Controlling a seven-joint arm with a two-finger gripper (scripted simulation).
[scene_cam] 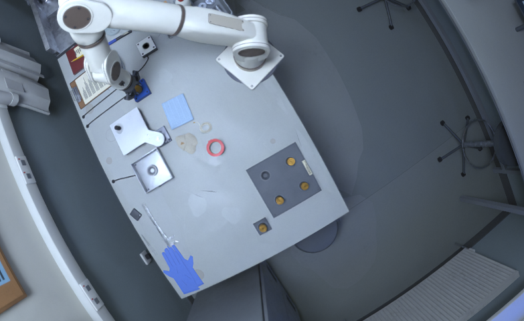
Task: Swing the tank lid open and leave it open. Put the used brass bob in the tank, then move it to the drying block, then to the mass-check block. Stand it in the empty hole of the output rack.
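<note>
The brass bob (138, 88) is mostly hidden under my gripper (134, 89), which is closed on it over the blue block (142, 90) at the table's far left corner. The tank (152, 170) sits open nearer along the left side, its white lid (131, 130) swung aside and lying flat. The dark output rack (283, 179) stands on the right half of the table with three brass bobs in it and one empty hole (265, 175). Another small dark block (262, 227) near the front edge holds a brass bob.
The table's left edge runs close beside the gripper, with a clipboard (88, 87) and black rods there. A light blue mat (177, 111), a red ring (215, 147), a small socket block (146, 46) and a blue glove (182, 269) lie on the table.
</note>
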